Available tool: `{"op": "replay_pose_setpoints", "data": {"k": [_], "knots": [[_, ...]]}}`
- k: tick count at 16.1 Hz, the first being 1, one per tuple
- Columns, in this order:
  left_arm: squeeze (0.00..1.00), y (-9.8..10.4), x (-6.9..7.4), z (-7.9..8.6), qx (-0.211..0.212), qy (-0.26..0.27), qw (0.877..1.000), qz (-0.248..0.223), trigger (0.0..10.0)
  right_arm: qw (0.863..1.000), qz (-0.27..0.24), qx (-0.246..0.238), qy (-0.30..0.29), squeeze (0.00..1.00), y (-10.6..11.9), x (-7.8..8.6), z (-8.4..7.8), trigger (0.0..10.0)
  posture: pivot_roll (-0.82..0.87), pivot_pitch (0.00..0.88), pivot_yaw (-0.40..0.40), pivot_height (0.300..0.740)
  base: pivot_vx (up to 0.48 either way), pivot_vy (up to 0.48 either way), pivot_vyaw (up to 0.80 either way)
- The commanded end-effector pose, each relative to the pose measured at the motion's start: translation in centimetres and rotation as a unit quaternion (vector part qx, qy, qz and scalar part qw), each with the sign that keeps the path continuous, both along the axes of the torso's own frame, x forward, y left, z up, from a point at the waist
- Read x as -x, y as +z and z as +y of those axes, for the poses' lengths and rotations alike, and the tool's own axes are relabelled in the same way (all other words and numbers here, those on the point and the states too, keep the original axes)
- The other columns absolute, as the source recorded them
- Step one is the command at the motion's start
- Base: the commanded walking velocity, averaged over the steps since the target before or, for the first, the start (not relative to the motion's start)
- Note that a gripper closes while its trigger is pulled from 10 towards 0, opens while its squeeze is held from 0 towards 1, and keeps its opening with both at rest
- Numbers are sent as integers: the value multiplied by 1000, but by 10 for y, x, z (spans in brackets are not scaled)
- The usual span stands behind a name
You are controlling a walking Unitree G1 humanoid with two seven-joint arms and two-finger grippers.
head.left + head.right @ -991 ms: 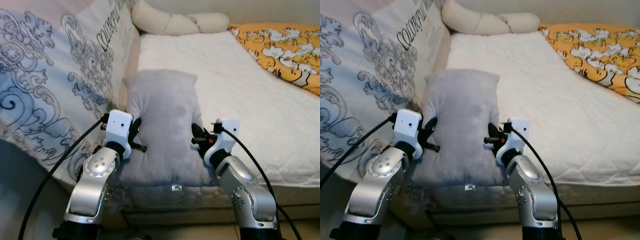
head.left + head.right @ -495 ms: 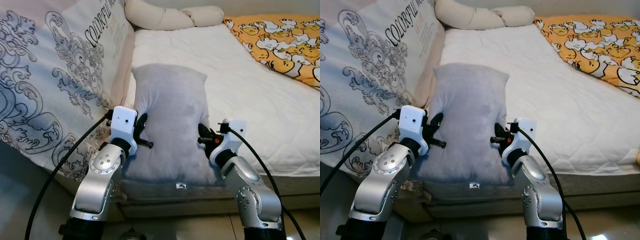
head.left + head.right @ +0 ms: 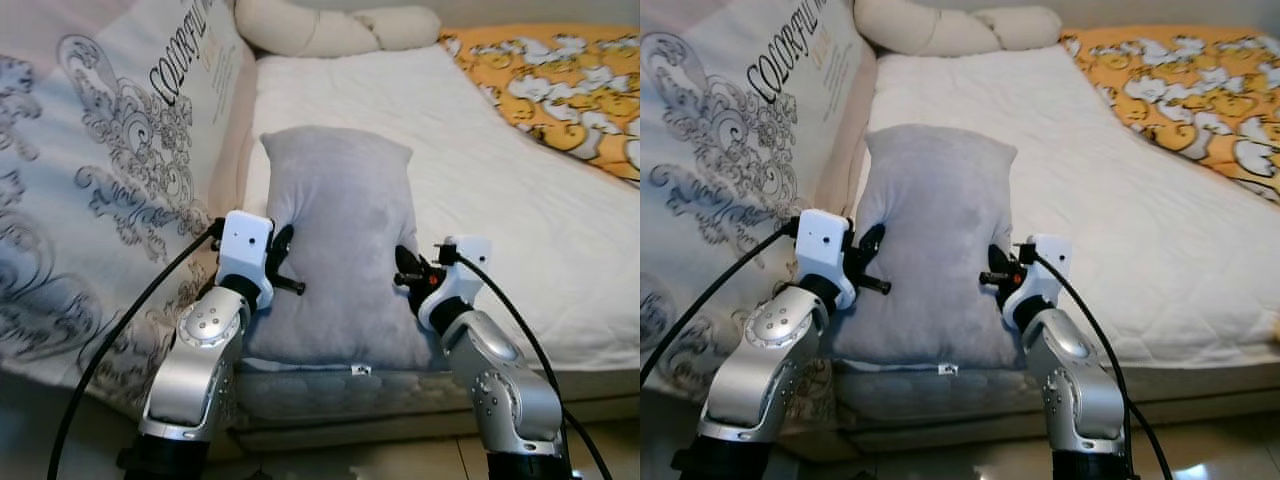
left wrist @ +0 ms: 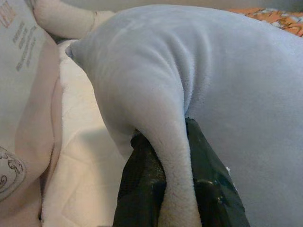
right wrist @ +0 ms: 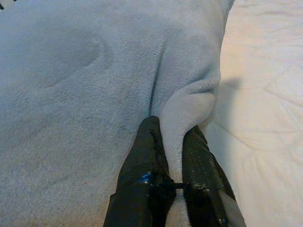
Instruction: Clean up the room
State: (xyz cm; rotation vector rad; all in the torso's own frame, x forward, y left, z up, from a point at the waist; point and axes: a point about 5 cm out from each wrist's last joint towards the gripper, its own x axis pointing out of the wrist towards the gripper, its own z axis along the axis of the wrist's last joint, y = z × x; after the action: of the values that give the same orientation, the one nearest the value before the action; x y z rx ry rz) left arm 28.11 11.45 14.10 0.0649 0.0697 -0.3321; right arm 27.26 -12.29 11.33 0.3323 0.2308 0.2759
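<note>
Both sides of the grey pillow (image 3: 340, 250) pinched: left gripper (image 4: 176, 189) clamped on a fold of its 9 o'clock edge, right gripper (image 5: 171, 176) clamped on a fold of its 3 o'clock edge, plush bulging between each pair of black fingers. Compared with a second ago, not much different at the grip itself, same two folds caught at the same places along the edges; room behind slid within the head views, so pillow carried along with the grippers, and the pillow apparently held a touch further over the white mattress (image 3: 480, 180). Probably a carry-and-place step near its end, release likely next, though no certainty of that. Pillow held up by both grippers above the near, 6 o'clock edge of the mattress, small tag at that end, just beside the patterned cushion (image 3: 110, 170) at 9 o'clock, well apart from the yellow duck blanket (image 3: 560, 90) at 2 o'clock. Long axis running 6 to 12 o'clock, far short edge pointing toward the cream bolster (image 3: 330, 28) at 12 o'clock
</note>
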Motion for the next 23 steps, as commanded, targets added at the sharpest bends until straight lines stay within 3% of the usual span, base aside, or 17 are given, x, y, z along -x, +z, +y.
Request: {"op": "replay_pose_setpoints", "data": {"k": [1,2,5,11,14,23], "knots": [[0,9,-3,-1,0,1,1000,-24,10000,1000,-19,5,7,0,6,-3,1,10000,24,0,35,740,379,0,0],[0,9,-3,-1,-1,-1,1000,-25,10000,999,-23,23,11,0,6,-4,1,10000,23,0,35,740,379,0,800],[0,9,-2,-2,-2,-6,1000,-25,10000,1000,-10,0,-26,0,3,-5,-4,10000,22,0,37,740,380,0,533],[0,8,-1,-3,-7,-14,1000,-24,10000,999,-20,26,22,0,2,-2,5,10000,30,0,32,740,371,0,133],[0,8,0,-3,-9,-16,1000,-24,10000,1000,-12,16,19,0,-1,0,6,10000,36,0,30,740,356,0,0],[0,4,7,-3,-13,-33,999,-8,10000,1000,3,17,21,0,-8,2,5,10000,43,0,37,740,0,0,0]]}}
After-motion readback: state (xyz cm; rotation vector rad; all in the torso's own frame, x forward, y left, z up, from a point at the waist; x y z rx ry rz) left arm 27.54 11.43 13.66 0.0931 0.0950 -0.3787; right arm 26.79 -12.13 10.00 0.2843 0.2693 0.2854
